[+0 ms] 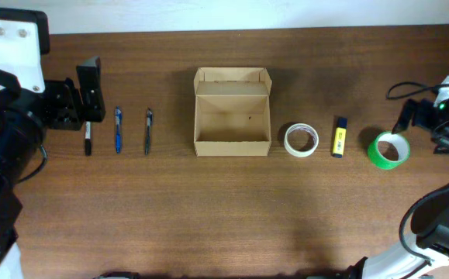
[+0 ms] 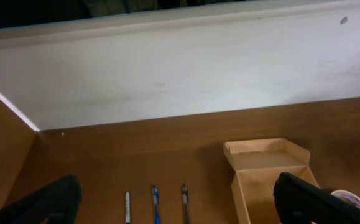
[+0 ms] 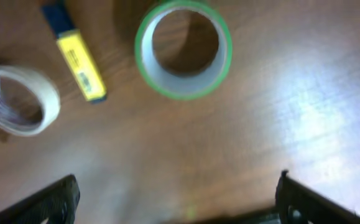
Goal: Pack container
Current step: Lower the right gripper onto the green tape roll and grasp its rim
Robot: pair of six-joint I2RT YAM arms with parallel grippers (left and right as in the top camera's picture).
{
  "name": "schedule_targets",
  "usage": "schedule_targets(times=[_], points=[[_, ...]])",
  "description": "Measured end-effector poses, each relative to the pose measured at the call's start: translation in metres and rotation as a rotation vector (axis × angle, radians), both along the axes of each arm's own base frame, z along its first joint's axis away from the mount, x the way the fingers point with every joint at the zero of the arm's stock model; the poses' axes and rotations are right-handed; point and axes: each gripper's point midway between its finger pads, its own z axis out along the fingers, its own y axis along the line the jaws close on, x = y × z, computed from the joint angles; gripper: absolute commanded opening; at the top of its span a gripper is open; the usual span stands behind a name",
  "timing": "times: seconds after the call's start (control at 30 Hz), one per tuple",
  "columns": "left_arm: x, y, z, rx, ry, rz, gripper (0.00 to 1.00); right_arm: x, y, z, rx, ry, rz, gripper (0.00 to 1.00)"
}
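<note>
The light-brown cardboard container (image 1: 232, 116) stands open at the table's middle, its flap lid folded back, and looks empty inside; it also shows in the left wrist view (image 2: 268, 169). My left gripper (image 1: 91, 87) is open and empty, above the far end of a black-and-white marker (image 1: 88, 138). A blue pen (image 1: 119, 129) and a dark pen (image 1: 148, 130) lie beside it. My right gripper (image 1: 407, 116) is open and empty, just right of a green tape roll (image 1: 388, 149) (image 3: 183, 50). A white tape roll (image 1: 301, 139) (image 3: 18, 99) and a yellow highlighter (image 1: 339, 136) (image 3: 77, 59) lie between box and green roll.
A white wall (image 2: 180, 68) runs along the table's far edge. Black cables (image 1: 410, 90) trail by the right arm. The three pens show in the left wrist view, marker (image 2: 127, 208) leftmost.
</note>
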Motion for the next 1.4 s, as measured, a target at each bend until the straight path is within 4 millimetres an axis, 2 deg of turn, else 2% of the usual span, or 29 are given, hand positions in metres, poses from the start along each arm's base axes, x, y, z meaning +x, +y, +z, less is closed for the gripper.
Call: schedule_targets(times=[0.17,0.3,0.43,0.73,0.87,1.2,1.33,1.4], points=[[-0.003,0.000,-0.006,0.001,0.027,0.000,1.00,0.024,-0.017,-0.033,-0.056,-0.085,-0.014,0.99],[-0.004,0.000,-0.009,0.002,0.038,0.000,1.00,0.055,-0.037,-0.042,-0.145,-0.206,-0.020,0.99],[-0.006,0.000,-0.013,0.002,0.057,0.000,1.00,0.071,-0.054,-0.047,-0.227,-0.271,-0.029,0.99],[-0.011,0.001,-0.022,0.006,0.098,0.003,0.99,0.055,-0.063,-0.070,-0.255,-0.213,-0.072,1.00],[-0.011,0.001,-0.021,0.006,0.097,0.003,0.99,0.045,-0.059,-0.084,-0.236,-0.176,-0.088,1.00],[-0.012,0.001,-0.023,0.006,0.105,0.003,1.00,0.039,-0.055,-0.117,-0.191,-0.094,-0.112,1.00],[-0.012,0.001,-0.023,0.006,0.106,0.003,0.99,0.033,-0.052,-0.134,-0.182,-0.077,-0.128,0.95],[-0.012,0.001,-0.023,0.006,0.106,0.003,1.00,0.027,-0.049,-0.146,-0.173,-0.057,-0.136,0.87]])
